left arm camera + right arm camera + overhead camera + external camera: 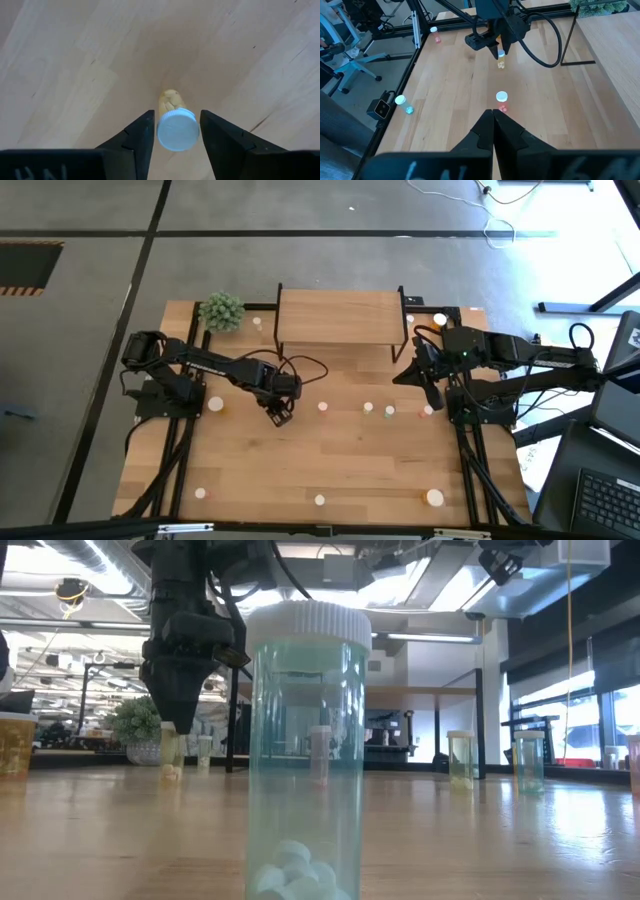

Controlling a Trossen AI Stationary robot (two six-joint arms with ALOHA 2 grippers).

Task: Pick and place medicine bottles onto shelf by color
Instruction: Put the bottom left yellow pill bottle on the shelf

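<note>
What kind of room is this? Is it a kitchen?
Not a kitchen. It looks like a robot lab or workshop. Two dark robot arms are mounted on a big wooden table scattered with tiny pill bottles. Cables lie across the grey floor, and bare pipes and strip lights hang from the ceiling.

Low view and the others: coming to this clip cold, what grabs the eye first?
A clear teal bottle with a white cap and white pills at its bottom stands right before the low camera, filling the middle of that view. On the table's left half, in front of the shelf, the left gripper points down with its fingers on either side of a small yellow bottle. The right gripper is shut and empty near the table's right edge.
</note>
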